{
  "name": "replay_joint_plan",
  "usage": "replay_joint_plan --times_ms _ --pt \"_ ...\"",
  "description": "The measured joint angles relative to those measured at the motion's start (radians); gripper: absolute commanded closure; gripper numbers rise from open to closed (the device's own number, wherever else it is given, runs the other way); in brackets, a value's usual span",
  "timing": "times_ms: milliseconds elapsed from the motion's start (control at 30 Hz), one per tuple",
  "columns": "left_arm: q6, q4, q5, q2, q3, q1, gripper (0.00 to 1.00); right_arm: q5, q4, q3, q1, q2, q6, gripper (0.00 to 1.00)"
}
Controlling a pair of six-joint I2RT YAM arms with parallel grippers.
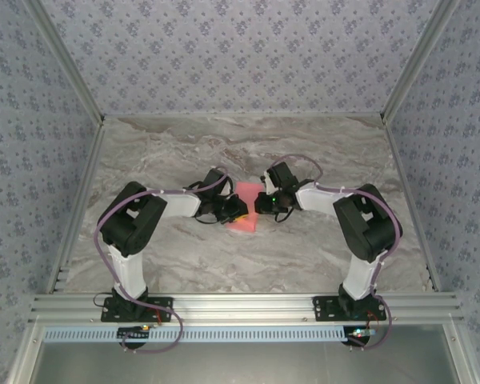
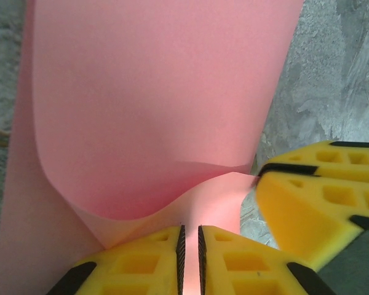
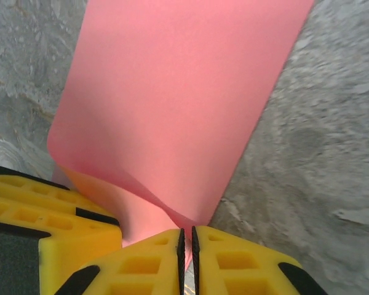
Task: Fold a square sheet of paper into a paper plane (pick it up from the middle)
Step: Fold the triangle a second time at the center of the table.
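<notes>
Top overhead, far; wrists close (both facing paper).

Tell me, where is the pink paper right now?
In the top view the paper is mid-table, between the left gripper on its left and the right gripper on its right.

Up top, left gripper and right gripper are covering half the paper; wrist cams are cropping its far edge.
</notes>
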Motion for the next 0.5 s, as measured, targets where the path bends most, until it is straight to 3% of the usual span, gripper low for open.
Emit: replay_joint_plan --times_ms 500 --pt "0.0 -0.003 -0.003 0.0 0.0 0.0 0.86 -0.067 -0.013 0.058 0.01 0.017 0.011 0.98"
